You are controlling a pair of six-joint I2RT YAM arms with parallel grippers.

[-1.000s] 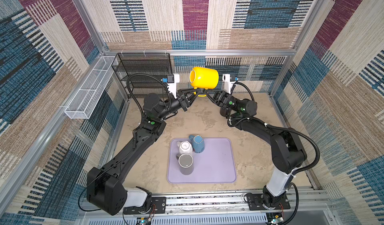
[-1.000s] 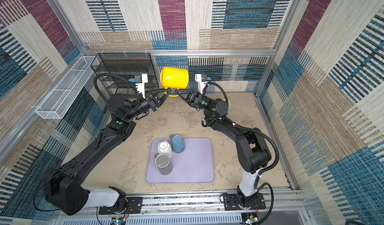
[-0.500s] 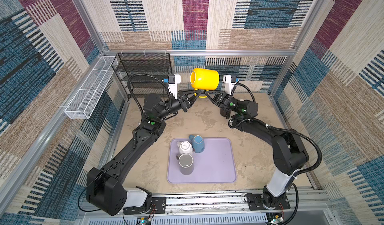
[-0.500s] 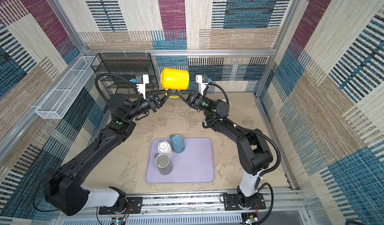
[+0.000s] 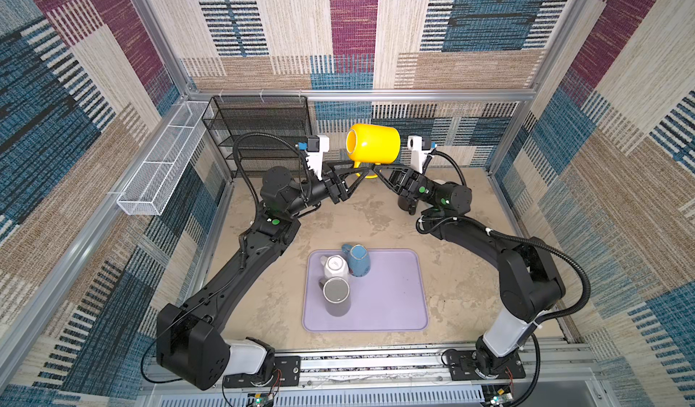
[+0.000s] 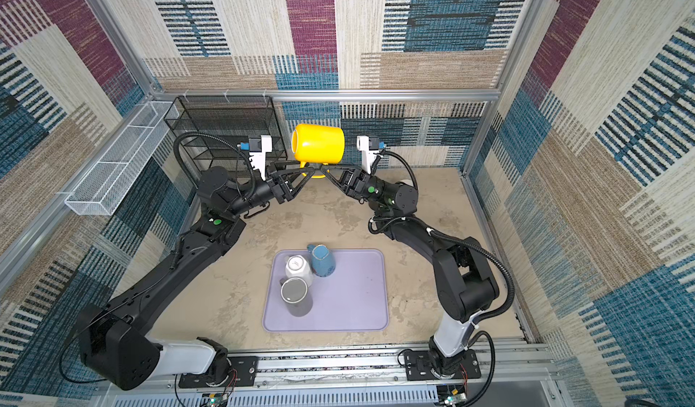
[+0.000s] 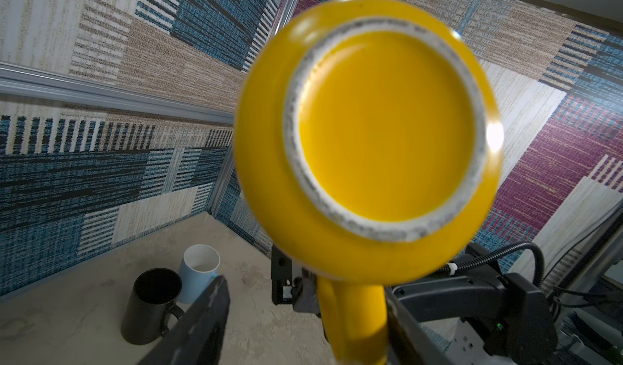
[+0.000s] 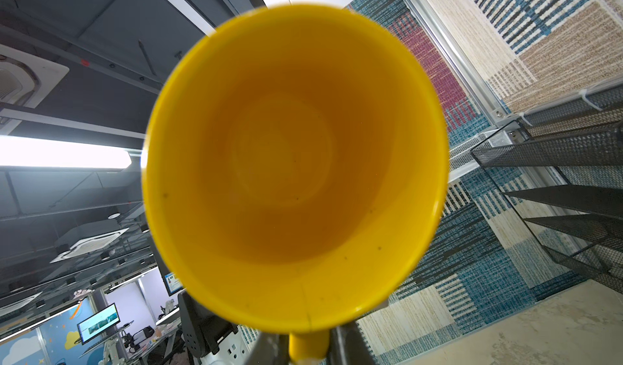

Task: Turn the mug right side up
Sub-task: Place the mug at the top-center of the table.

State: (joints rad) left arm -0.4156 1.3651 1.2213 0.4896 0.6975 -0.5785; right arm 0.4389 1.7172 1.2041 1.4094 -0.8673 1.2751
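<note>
A yellow mug (image 5: 374,149) (image 6: 319,143) hangs on its side in the air near the back wall, handle pointing down. Its base (image 7: 387,127) faces the left wrist camera and its mouth (image 8: 296,164) faces the right wrist camera. My right gripper (image 5: 375,165) (image 8: 308,344) is shut on the handle, one finger tight on each side. My left gripper (image 5: 361,165) (image 7: 305,287) is open around the same handle from the opposite side. One of its fingers (image 7: 399,319) lies against the handle, the other stands well apart.
A purple tray (image 5: 391,292) near the front holds a white mug (image 5: 336,267), a blue mug (image 5: 357,260) and a grey mug (image 5: 337,296). A black mug (image 7: 151,299) and a white cup (image 7: 199,269) stand behind the right arm. A black wire shelf (image 5: 259,130) and a white wire basket (image 5: 161,168) are at the back left.
My left gripper has opened; the mug hangs in the same place on its side between both grippers.
</note>
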